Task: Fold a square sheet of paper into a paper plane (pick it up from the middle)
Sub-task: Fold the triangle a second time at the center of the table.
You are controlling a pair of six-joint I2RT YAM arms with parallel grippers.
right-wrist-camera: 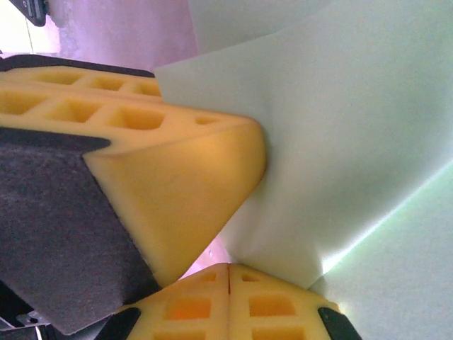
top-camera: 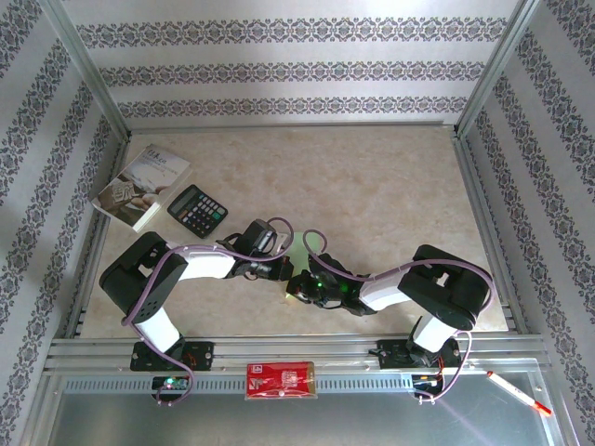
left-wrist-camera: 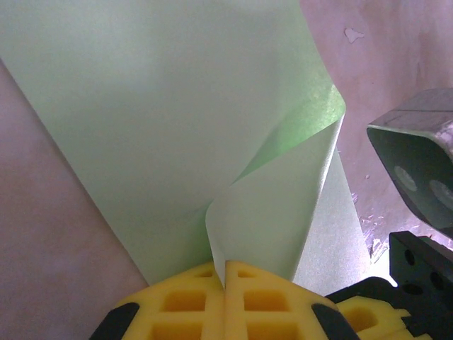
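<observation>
**Both hands pinch the green sheet as a fold is raised**

The square sheet of paper [left-wrist-camera: 163, 106] lies on the table [top-camera: 390, 186] around the middle of its near edge, between the two arms. It is well apart from the black calculator [top-camera: 197, 210] and the printed booklet [top-camera: 144, 186] by the far left corner. Most of the sheet lies flat. One flap [left-wrist-camera: 283, 212] curls up off it in a soft, rounded bend that is not yet a crease.

The left hand [left-wrist-camera: 225, 273] has its yellow foam fingers pressed together, with the flap's edge coming up out of the seam between them, so it is holding the paper. The right hand [right-wrist-camera: 228, 278] is also closed, and a corner of the sheet [right-wrist-camera: 354, 127] runs down to its fingertips. It seems to be gripping that corner, though the contact sits at the very bottom of the close view and is hard to confirm. The left hand's fingers [right-wrist-camera: 177, 163] sit just beside it, nearly touching.

The step in hand looks like bringing the flap over to form a fold:
- One hand should hold its part of the sheet steady while the other carries the flap across.
- The edges should be lined up before any pressure goes on.
- The bend should then be flattened from its middle outward.
- The two hands should not pull against each other, because thin paper like this would likely wrinkle or tear
</observation>
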